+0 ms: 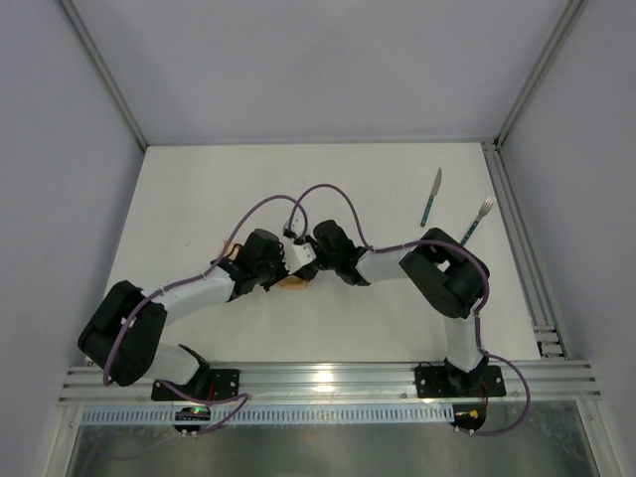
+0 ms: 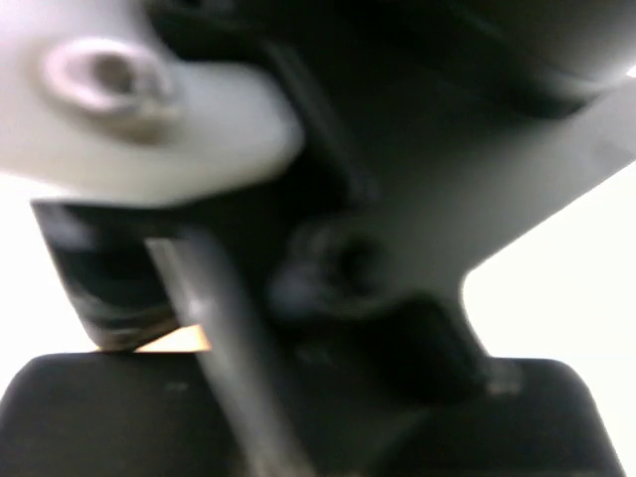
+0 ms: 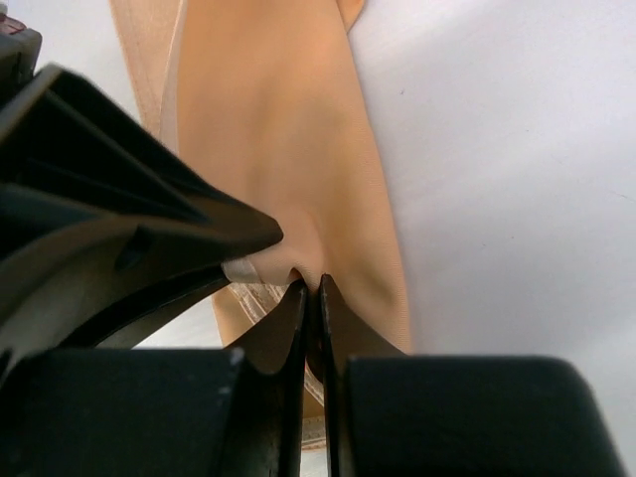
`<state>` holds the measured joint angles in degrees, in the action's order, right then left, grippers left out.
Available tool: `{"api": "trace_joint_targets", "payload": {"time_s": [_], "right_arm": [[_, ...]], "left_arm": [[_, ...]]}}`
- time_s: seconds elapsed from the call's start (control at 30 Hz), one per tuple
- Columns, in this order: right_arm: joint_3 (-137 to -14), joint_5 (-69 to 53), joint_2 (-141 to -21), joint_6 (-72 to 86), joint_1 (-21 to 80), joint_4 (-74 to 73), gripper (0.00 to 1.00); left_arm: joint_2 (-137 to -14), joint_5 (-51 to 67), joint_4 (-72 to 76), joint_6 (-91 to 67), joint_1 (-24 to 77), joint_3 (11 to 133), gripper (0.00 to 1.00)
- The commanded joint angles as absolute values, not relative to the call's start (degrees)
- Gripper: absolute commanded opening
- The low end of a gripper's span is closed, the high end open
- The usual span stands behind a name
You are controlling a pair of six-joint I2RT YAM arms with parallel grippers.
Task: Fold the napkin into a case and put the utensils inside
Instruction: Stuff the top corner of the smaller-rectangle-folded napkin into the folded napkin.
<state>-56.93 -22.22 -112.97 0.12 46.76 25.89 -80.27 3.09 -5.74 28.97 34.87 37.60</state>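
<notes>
Our left gripper (image 1: 279, 268) crowds in beside the right one. Its own close view is too blurred and dark for us to tell how its fingers stand. Under and between both sets of fingers lies the napkin (image 3: 288, 149), drawn into a long peach strip. Our right gripper (image 3: 310, 286) has its fingers pinched tight on a pleat of it, probably to pin the fold. Well beyond the right fingers lie the knife (image 1: 430, 197) and the fork (image 1: 475, 221), not yet tucked in. We can read no writing anywhere.

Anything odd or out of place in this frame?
Nothing spilled or damaged. The napkin is bunched into a narrow strip, pinched in the right gripper. The left wrist view is blurred and blocked.
</notes>
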Motion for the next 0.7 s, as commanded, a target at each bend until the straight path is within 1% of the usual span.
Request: {"api": "trace_joint_targets", "payload": {"time_s": [0.0,0.07,0.1,0.13,0.2,0.27,0.37,0.5,0.6,0.67], "right_arm": [[-57.9,-24.1,-111.4,-0.1,46.7,29.1,0.04],[-57.7,-25.5,-111.1,-0.1,46.6,30.1,0.06],[-56.9,-26.0,-110.9,-0.2,46.6,30.7,0.11],[-56.4,-26.5,-110.9,-0.3,46.6,32.7,0.26],[-56.1,-27.9,-111.3,-0.6,46.5,33.6,0.34],[-56.5,-28.0,-111.9,-0.8,46.6,33.1,0.40],[-57.0,-28.3,-112.9,-1.1,46.6,32.9,0.44],[-57.0,-29.8,-113.9,-0.1,46.8,34.5,0.45],[-57.0,-28.6,-114.5,0.5,47.0,35.5,0.45],[-56.8,-26.4,-114.6,2.2,47.1,36.0,0.40]], "left_arm": [[-80.9,2.2,-1.8,28.3,34.5,37.4,0.00],[-80.8,2.4,-1.6,28.0,34.4,37.0,0.00],[-80.6,2.6,-1.3,27.9,34.5,36.8,0.00],[-79.7,2.8,-1.1,27.7,34.5,36.7,0.00],[-78.5,4.5,-1.1,26.6,34.5,36.7,0.00],[-76.2,5.5,-1.8,25.9,34.4,36.7,0.00],[-73.2,6.6,-2.5,24.7,34.2,36.6,0.00],[-72.4,6.3,-2.6,24.6,34.0,36.5,0.00],[-72.6,6.7,-1.8,24.0,33.9,36.0,0.00],[-72.4,7.4,-1.5,23.5,33.9,35.9,0.00]]}}
